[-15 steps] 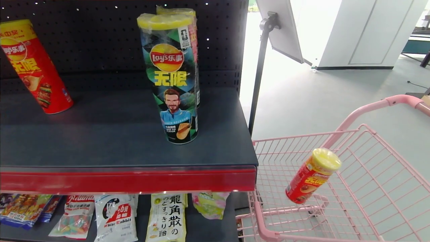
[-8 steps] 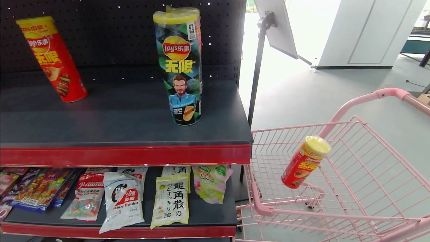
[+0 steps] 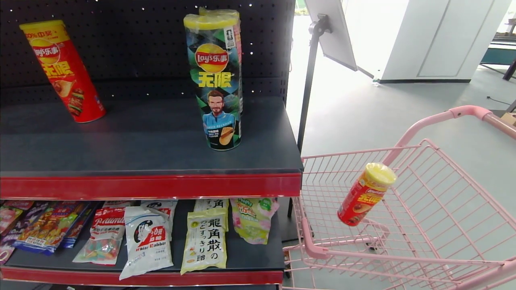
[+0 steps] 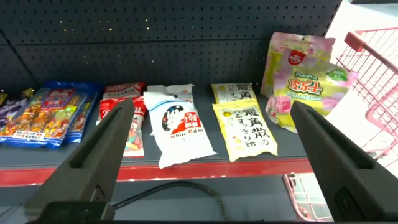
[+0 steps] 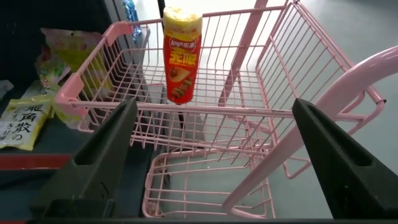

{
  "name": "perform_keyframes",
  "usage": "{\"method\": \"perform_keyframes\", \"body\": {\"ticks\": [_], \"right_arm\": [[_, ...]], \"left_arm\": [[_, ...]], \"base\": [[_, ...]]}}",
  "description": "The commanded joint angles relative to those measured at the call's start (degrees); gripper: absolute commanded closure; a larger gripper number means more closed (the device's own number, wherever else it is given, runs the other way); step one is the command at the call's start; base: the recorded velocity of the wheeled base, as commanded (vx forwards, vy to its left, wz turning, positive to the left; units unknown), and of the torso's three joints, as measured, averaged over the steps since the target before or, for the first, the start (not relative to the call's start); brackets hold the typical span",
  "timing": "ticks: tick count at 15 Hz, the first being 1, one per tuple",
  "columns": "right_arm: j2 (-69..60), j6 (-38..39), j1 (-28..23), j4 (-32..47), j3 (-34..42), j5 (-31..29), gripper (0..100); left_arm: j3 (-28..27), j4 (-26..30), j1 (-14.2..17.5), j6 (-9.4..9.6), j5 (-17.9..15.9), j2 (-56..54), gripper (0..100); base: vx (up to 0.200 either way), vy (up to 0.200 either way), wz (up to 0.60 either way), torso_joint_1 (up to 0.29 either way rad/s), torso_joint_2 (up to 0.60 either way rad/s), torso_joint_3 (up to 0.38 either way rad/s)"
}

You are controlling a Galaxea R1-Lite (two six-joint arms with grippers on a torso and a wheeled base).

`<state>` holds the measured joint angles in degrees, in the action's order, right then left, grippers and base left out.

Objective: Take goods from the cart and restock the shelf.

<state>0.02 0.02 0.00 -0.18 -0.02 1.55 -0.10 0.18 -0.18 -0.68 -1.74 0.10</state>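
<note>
Our left gripper point(image 4: 210, 111), fingers wide apart, faces snack bags point(image 4: 180, 127) on a shelf point(image 4: 186, 169); right gripper point(image 5: 214, 107), equally spread, faces the red can point(image 5: 182, 56) in the cart point(image 5: 86, 65).

The right gripper point(image 5: 212, 106), its two dark fingers spread wide apart, hangs over the pink cart point(image 5: 93, 56), where a red chip can point(image 5: 182, 56) (it has a yellow lid) stands up in the basket, beside a shelf point(image 5: 31, 160) with a yellow snack bag point(image 5: 22, 124).
</note>
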Motion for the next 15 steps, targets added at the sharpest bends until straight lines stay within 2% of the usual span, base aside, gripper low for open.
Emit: {"method": "perform_keyframes", "body": {"ticks": [1, 2, 4, 5, 6, 7, 8, 9, 10, 13, 15], "right_arm": [[4.99, 0.5, 0.97, -0.61, -9.47, 3.99, 0], [20.1, 1.29, 1.85, -0.96, -22.74, 4.08, 0], [47.79, 4.02, 2.02, -4.39, -55.7, 5.31, 0], [59.3, 3.23, 1.41, -6.76, -66.6, 11.55, 0], [64.84, -0.11, -2.55, -9.92, -67.48, 20.34, 0], [70.46, -7.58, -10.28, -14.67, -67.21, 31.23, 0], [75.03, -14.17, -15.56, -18.01, -67.04, 39.06, 0], [83.82, -25.25, -21.71, -24.43, -67.74, 51.8, 0], [87.95, -28.94, -22.32, -27.59, -67.21, 57.43, 0], [92.17, -32.1, -21.88, -29.08, -60.09, 62.52, 0], [95.25, -39.58, -21.27, -29.08, -56.05, 64.19, 0]], "left_arm": [[0.01, -0.01, 0.01, -0.02, -0.01, 0.08, 0], [0.01, -0.01, 0.01, -0.02, -0.01, 0.08, 0], [0.01, -0.01, 0.01, -0.02, -0.01, 0.08, 0], [0.01, -0.01, 0.01, -0.02, -0.01, 0.08, 0], [0.01, -0.01, 0.01, -0.11, -0.01, 0.08, 0], [0.01, -0.01, 0.01, -0.02, -0.01, 0.08, 0], [0.01, -0.01, 0.01, -0.02, -0.01, 0.08, 0], [0.01, -0.01, 0.01, -0.02, -0.01, 0.08, 0], [0.01, -0.01, 0.01, -0.02, -0.01, 0.08, 0], [0.01, -0.01, 0.01, -0.02, -0.01, 0.08, 0], [0.01, -0.01, 0.01, -0.02, -0.01, 0.08, 0]], "base": [[0.0, 0.0, 0.0, 0.0, 0.0, 0.0], [0.0, 0.0, 0.0, 0.0, 0.0, 0.0], [0.0, 0.0, 0.0, 0.0, 0.0, 0.0], [0.0, 0.0, 0.0, 0.0, 0.0, 0.0], [0.0, 0.0, 0.0, 0.0, 0.0, 0.0], [0.0, 0.0, 0.0, 0.0, 0.0, 0.0], [0.0, 0.0, 0.0, 0.0, 0.0, 0.0], [0.0, 0.0, 0.0, 0.0, 0.0, 0.0], [0.0, 0.0, 0.0, 0.0, 0.0, 0.0], [0.0, 0.0, 0.0, 0.0, 0.0, 0.0], [0.0, 0.0, 0.0, 0.0, 0.0, 0.0]]}}
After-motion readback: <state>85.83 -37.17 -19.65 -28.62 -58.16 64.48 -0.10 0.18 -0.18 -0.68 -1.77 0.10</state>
